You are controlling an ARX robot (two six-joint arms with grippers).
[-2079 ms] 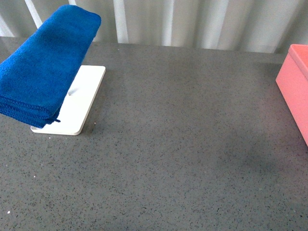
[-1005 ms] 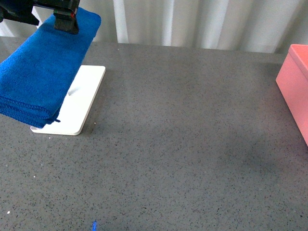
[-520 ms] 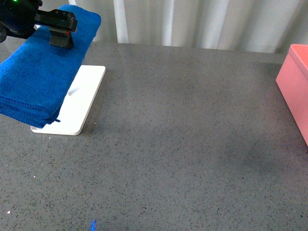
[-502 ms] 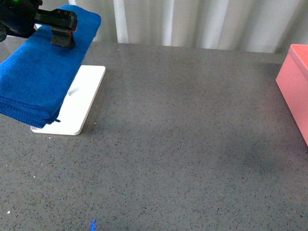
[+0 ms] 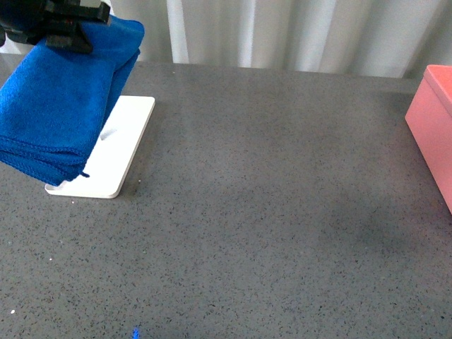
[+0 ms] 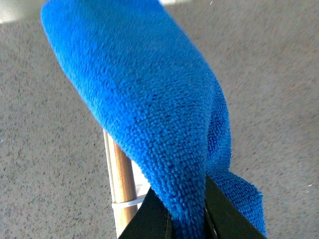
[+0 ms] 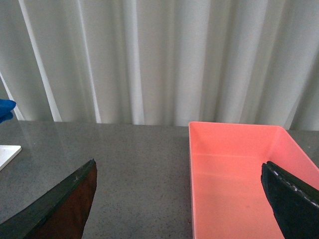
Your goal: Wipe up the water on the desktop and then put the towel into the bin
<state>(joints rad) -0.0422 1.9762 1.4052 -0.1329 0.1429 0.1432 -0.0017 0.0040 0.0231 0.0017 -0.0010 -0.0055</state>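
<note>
Since half a second ago the left gripper [image 5: 70,39] has drawn toward the far left corner, and the towel [image 5: 56,106] has bunched up with it. Its fingers are clenched on the towel's far fold, with the rest draped over the white tray [image 5: 116,152] by the left edge. Right gripper [image 7: 177,172] is spread wide, holding nothing, facing the bin [image 5: 434,123] at the right edge; open desktop [image 5: 268,212] lies between tray and bin.

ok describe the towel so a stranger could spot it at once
Start at the dark grey speckled desktop, then its far left corner, where a flat white tray sits. The towel is draped above the tray, pinched by the left gripper: the only bright blue, fluffy, folded thing, unlike the pink bin.
</note>
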